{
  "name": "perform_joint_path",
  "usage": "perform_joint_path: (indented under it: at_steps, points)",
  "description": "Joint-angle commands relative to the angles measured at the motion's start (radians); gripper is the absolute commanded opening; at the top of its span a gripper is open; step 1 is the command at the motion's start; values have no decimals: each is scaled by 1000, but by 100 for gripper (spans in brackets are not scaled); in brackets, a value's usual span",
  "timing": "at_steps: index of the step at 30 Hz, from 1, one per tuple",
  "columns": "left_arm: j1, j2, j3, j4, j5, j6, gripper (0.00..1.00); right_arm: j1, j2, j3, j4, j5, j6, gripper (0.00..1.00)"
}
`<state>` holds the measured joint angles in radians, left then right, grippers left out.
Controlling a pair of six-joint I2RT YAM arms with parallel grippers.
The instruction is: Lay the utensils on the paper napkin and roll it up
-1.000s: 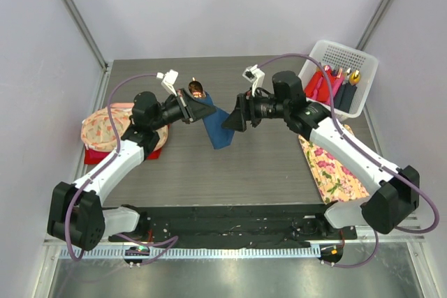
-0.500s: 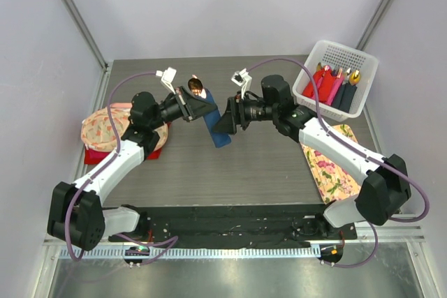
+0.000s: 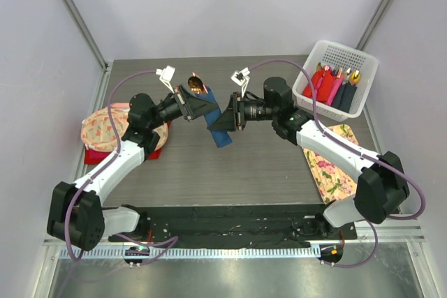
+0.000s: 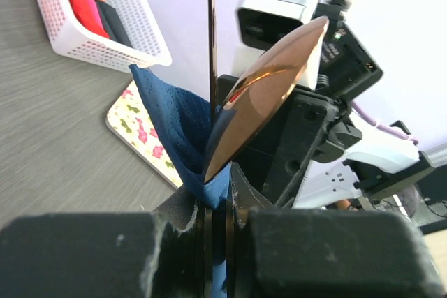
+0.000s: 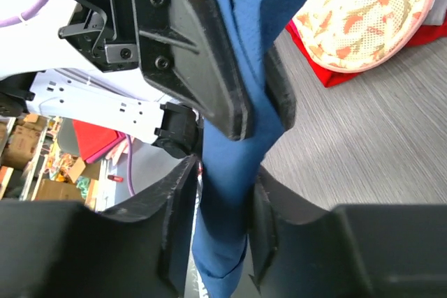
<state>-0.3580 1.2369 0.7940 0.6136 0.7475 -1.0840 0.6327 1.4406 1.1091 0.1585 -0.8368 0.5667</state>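
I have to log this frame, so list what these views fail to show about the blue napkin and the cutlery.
- Utensil count: the napkin wraps everything but the spoon bowl and one thin edge, in every view.
- Napkin's lower end: in the right wrist view, cut off by the bottom edge.
- Right gripper: the napkin fills its gap; whether it presses is unclear.

Napkin roll (image 3: 222, 136) between left tool (image 3: 204, 107) and right tool (image 3: 225, 119)
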Motion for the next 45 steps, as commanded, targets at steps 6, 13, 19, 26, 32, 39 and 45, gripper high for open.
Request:
perform_joint_path:
  at_steps: [6,13,19,26,32,39,45]
  points:
    - [-35,-10,11,87,26,-5,0,24,3,-23,176,-65,105,16]
    - [-29,-34,-7,69,4,21,23,19,-32,-34,190,11,143,1]
    - [2,-86,-25,-35,-57,90,59,4,-68,-26,207,91,180,1]
    - [76,-169,-76,-150,-111,102,72,-45,-80,-29,182,246,280,1]
    - [31,-217,-128,-195,-118,134,71,-76,-74,-9,86,439,328,1]
    - [-110,-269,54,-555,-243,895,66,-68,-28,110,-149,594,311,1]
    - [-343,-347,28,-611,-402,1635,56,-42,-26,113,-223,605,318,1]
